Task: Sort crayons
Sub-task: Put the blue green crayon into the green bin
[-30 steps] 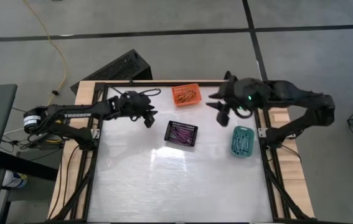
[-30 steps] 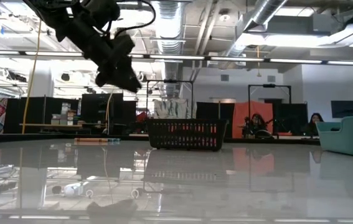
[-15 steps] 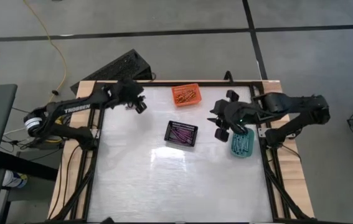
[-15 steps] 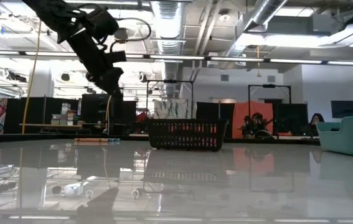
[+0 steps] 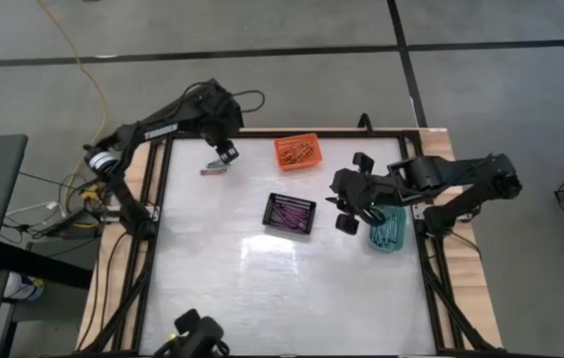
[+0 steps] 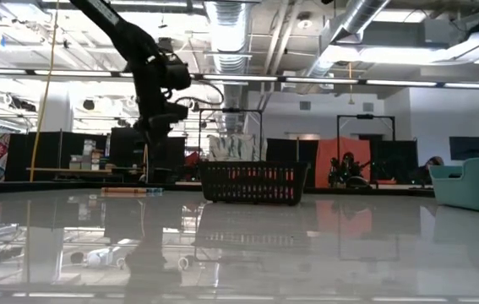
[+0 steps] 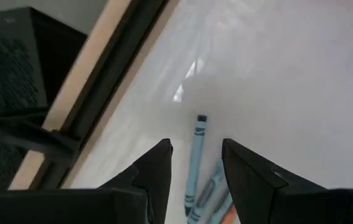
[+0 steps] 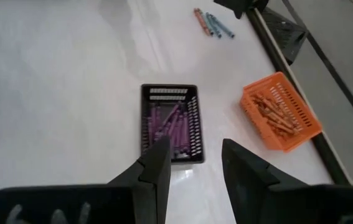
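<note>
From my seat, the left gripper [image 5: 225,152] hangs at the glossy white table's [image 5: 212,288] far-left corner with fingers parted and empty, right above a few loose crayons [image 5: 214,168], thin paper-wrapped sticks in teal and red. Further right come three plastic baskets: black basket [image 5: 289,213] of purple sticks, orange basket [image 5: 297,151], then the right gripper [image 5: 339,211], spread and holding nothing, beside the teal basket [image 5: 387,227]

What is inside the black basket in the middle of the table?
The black basket holds purple crayons, lying in a loose pile. No other colour shows among them. The crayons on top cover the lower ones and the basket floor, so how many there are cannot be told.
</note>
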### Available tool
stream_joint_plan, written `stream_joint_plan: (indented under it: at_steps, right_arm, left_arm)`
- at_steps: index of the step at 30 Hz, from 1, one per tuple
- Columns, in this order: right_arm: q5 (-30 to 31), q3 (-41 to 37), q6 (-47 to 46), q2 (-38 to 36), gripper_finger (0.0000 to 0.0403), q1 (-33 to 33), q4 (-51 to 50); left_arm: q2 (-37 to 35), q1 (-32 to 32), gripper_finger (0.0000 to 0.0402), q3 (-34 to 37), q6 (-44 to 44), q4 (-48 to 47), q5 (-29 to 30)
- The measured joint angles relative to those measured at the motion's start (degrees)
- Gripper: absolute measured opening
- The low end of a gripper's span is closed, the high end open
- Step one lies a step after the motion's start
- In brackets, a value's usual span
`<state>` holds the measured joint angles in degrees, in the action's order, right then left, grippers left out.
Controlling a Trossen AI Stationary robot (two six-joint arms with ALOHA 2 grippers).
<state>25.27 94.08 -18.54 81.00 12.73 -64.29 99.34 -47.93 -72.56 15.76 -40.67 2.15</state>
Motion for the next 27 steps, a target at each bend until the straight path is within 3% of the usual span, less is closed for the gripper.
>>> stream_joint_plan:
  at_steps: [13,17,27]
  right_arm:
    - [0.38,0.00,-2.63,0.02,0.0136,3.41,0.19]
    - [0.46,0.00,-2.63,0.02,0.0136,3.26,0.67]
    - [0.60,0.00,-5.11,0.02,0.0136,4.03,0.63]
  left_arm:
    - [5.06,-0.29,0.0131,0.03,5.28,-0.11,4.70]
    - [7.72,-0.56,0.0126,0.12,5.41,-0.75,2.31]
    - [9.54,-0.35,0.0117,0.14,5.39,1.36,3.19]
